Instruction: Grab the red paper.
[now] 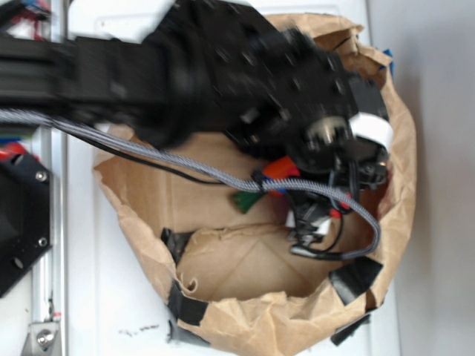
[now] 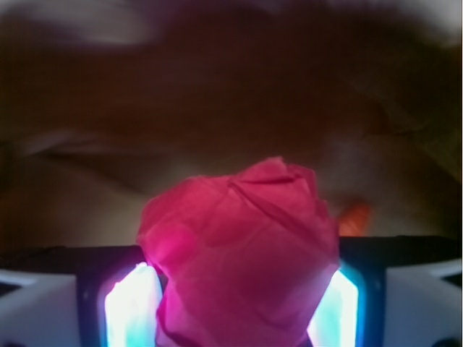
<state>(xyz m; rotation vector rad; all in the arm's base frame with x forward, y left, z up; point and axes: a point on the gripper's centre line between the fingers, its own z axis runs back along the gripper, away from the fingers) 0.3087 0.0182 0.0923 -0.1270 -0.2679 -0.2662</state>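
Red, crumpled tissue fills the space between the two fingers in the wrist view: the red paper [image 2: 242,253] is seated in the gripper [image 2: 235,318], with one pale finger [image 2: 130,307] pressed against its left flank and the other against its right. The jaws are thus judged to be closed on the ball, its creased top bulging above them. In the exterior view the gripper [image 1: 315,222] is seen lowered inside the brown paper bag [image 1: 245,319], above the bag's floor, and the red paper is mostly hidden there by the arm [image 1: 223,74].

For the grab to be finished well, the squeeze should be kept steady, since soft tissue may give and slip, and the lift should be made straight up, clear of the bag's wall and of the cable [image 1: 185,167] draped across its mouth.

One ball of red paper can be counted, one bag, and one orange toy [image 2: 356,215] just behind the ball, its green end [image 1: 245,200] showing near the bag's middle.
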